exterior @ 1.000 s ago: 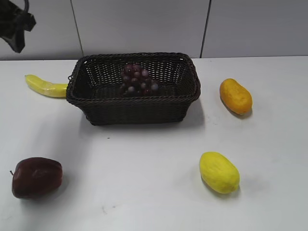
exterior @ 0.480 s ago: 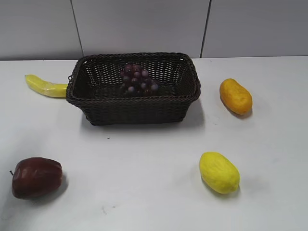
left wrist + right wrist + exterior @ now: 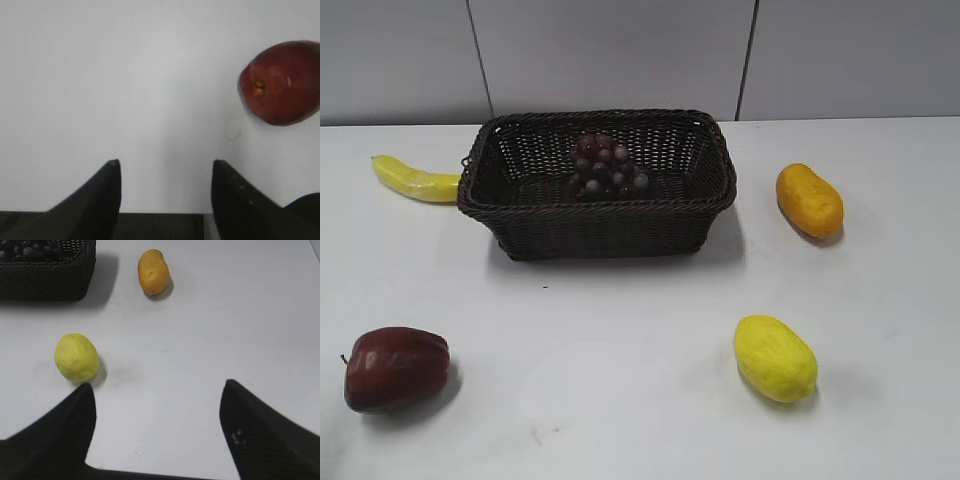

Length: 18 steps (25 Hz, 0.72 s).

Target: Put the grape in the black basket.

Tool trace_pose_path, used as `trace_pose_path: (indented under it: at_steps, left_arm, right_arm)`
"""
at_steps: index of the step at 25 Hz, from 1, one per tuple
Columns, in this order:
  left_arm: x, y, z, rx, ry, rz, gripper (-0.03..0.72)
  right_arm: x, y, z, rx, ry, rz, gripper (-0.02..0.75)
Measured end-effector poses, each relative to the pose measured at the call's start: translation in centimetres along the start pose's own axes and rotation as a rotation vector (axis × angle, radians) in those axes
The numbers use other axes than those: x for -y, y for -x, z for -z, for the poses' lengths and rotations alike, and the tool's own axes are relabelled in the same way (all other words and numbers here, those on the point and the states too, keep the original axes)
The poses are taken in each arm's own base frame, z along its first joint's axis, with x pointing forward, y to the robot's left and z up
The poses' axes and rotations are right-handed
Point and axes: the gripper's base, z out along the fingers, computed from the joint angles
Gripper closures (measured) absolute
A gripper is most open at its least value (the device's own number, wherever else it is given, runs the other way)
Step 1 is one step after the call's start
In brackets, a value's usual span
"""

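The grape (image 3: 606, 165), a bunch of dark red and purple berries, lies inside the black basket (image 3: 600, 225), a dark woven wicker basket at the back middle of the table. Its top also shows in the right wrist view (image 3: 27, 250) inside the basket's corner (image 3: 50, 280). Neither gripper shows in the exterior view. My left gripper (image 3: 165, 165) is open and empty above bare table, left of the red apple. My right gripper (image 3: 157, 387) is open and empty above bare table, far from the basket.
A dark red apple (image 3: 395, 368) (image 3: 280, 82) lies front left. A yellow banana (image 3: 415, 180) lies left of the basket. An orange fruit (image 3: 809, 200) (image 3: 153, 271) lies right of the basket. A yellow lemon-like fruit (image 3: 775, 357) (image 3: 76, 357) lies front right.
The left arm, seen at the top left corner one second ago, has left the exterior view. The grape and the basket have not moved.
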Motion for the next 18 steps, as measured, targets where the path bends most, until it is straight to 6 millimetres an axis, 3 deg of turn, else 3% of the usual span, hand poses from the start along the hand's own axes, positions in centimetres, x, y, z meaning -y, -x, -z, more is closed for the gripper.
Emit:
trace_pose_path:
  at_steps: [10, 18]
  left_arm:
    - [0.4, -6.5, 3.7, 0.365, -0.017, 0.025, 0.162]
    - [0.4, -10.1, 5.2, 0.437, -0.02, 0.045, 0.175]
  right_arm:
    - [0.0, 0.0, 0.0, 0.0, 0.0, 0.0, 0.152]
    - [0.0, 0.0, 0.0, 0.0, 0.0, 0.0, 0.153]
